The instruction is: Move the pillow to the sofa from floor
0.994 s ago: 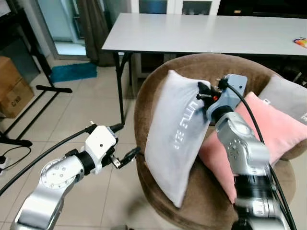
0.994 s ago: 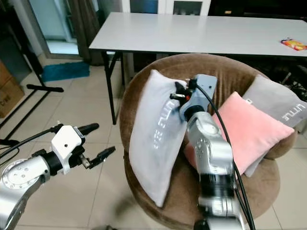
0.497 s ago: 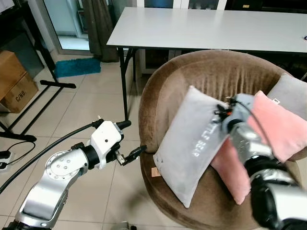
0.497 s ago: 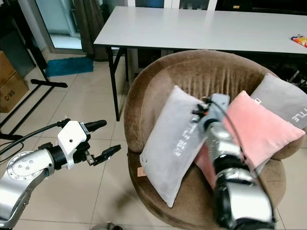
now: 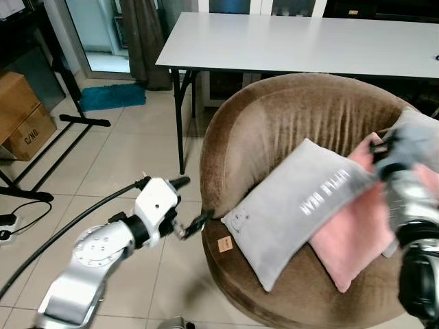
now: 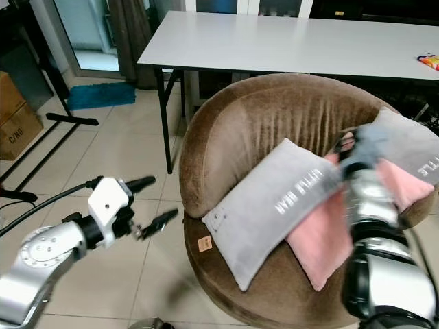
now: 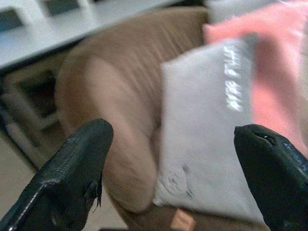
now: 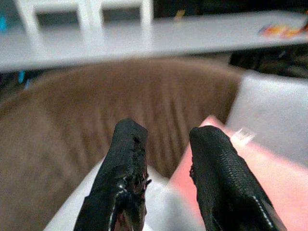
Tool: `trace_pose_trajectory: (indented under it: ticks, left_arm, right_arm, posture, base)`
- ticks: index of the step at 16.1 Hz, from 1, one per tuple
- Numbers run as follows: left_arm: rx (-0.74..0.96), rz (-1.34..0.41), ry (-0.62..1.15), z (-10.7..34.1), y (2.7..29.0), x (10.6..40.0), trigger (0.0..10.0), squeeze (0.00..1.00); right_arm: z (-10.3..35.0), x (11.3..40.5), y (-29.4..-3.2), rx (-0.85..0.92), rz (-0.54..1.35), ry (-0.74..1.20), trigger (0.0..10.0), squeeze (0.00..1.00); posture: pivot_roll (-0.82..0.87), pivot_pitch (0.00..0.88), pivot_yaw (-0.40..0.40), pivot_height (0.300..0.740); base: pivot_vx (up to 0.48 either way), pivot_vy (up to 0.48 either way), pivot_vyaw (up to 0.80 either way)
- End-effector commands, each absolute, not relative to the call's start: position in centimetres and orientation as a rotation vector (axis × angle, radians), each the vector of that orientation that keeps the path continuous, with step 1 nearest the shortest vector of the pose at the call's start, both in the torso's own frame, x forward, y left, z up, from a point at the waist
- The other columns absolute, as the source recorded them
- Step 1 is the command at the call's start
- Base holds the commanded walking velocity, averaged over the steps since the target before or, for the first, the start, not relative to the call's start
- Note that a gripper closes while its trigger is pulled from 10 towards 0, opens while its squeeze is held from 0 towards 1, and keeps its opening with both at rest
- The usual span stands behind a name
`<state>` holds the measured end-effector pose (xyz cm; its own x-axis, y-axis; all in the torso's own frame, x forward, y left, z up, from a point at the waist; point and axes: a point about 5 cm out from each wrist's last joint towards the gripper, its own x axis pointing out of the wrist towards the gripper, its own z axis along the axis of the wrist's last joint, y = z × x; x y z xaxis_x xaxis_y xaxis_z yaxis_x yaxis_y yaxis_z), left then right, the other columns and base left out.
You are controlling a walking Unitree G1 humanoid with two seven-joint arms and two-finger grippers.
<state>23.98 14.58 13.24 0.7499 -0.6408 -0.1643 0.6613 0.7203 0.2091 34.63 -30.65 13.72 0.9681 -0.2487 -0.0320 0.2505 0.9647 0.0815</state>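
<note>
On the seat of the round brown sofa (image 5: 288,130) the grey pillow (image 5: 298,205) with white letters lies tilted, its lower corner near the front edge of the seat and its upper part leaning on the pink pillow (image 5: 357,240) behind it. A second grey pillow (image 6: 411,147) rests against the backrest on my right side, partly behind the pink one.

My right pincer (image 8: 166,180) is above the upper corner of the grey pillow, where it meets the pink pillow. In the right wrist view my two black fingers (image 8: 122,183) stand a little apart, with a narrow gap between them, and I see no cloth between the tips. Whether the hidden lower part has hold of the pillow corner, I cannot tell; in the head views this arm is blurred.

My left pincer (image 5: 188,209) hangs over the tiled floor (image 5: 116,164), just beside the left front edge of the sofa. Its fingers are spread wide and hold nothing; the left wrist view shows them far apart, with the sofa and the grey pillow between them.

Behind the sofa stands a long white surface (image 5: 295,41) on black legs. A cardboard box (image 5: 20,123) and a blue mat (image 5: 113,96) are on the floor at my left.
</note>
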Motion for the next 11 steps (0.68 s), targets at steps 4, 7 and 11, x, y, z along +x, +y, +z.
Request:
trace_pose_trajectory:
  ticks: [4, 7, 11]
  left_arm:
    - [0.273, -0.433, 0.017, 13.4, 16.0, 24.0, 10.0, 0.00]
    - [0.201, -0.293, -0.005, 13.8, 15.7, 23.9, 10.0, 0.00]
    - [0.263, -0.259, 0.000, 13.4, 16.3, 24.1, 10.0, 0.00]
  right_arm:
    - [15.3, 31.5, -27.7, 0.007, -0.127, -0.114, 10.0, 0.00]
    - [13.9, 27.3, -23.2, 0.042, -0.119, -0.065, 10.0, 0.00]
    - [12.5, 25.5, -21.2, 0.039, -0.171, 0.031, 10.0, 0.00]
  posture:
    - [-0.06, 0.000, -0.012, 0.740]
    - [-0.06, 0.000, -0.007, 0.740]
    - [-0.07, 0.000, -0.006, 0.740]
  base:
    - [0.000, 0.000, 0.00]
    - [0.000, -0.117, -0.77]
    - [0.000, -0.381, -0.78]
